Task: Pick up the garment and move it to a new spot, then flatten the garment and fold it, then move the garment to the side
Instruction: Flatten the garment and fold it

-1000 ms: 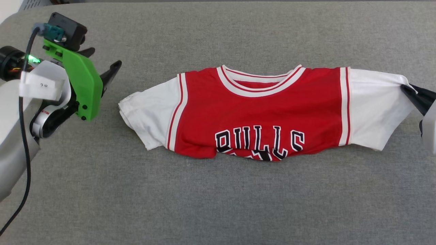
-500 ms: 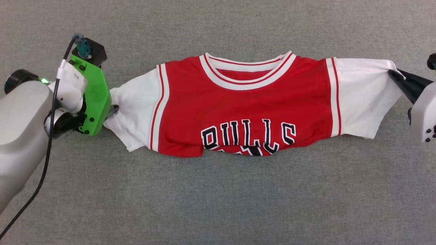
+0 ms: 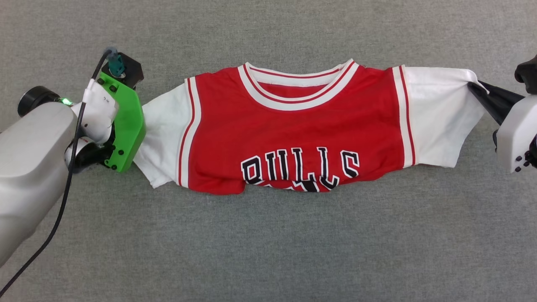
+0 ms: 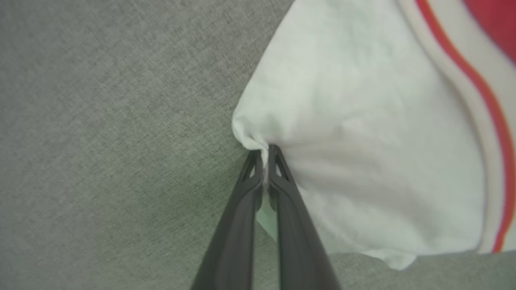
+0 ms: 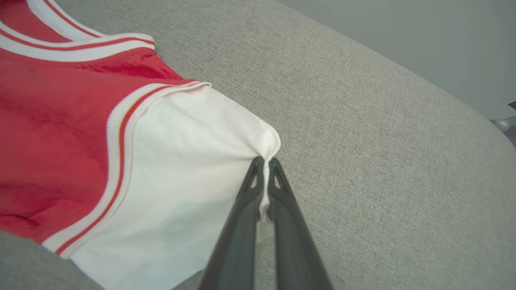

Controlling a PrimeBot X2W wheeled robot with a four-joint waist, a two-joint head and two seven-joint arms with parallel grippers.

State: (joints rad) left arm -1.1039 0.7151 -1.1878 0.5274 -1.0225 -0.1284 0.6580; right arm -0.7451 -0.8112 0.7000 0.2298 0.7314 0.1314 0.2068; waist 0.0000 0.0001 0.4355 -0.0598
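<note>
Held at both sleeves now, the garment (image 3: pixel 293 126) — ribbed trim

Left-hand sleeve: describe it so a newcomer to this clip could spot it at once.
On the grey surface lies a red shirt stretched sideways. The sleeve is the white one at the robot's left end, pinched at its outer edge by the left tool. Unlike the other sleeve, held by the right tool, it lies next to a green bracket.
</note>
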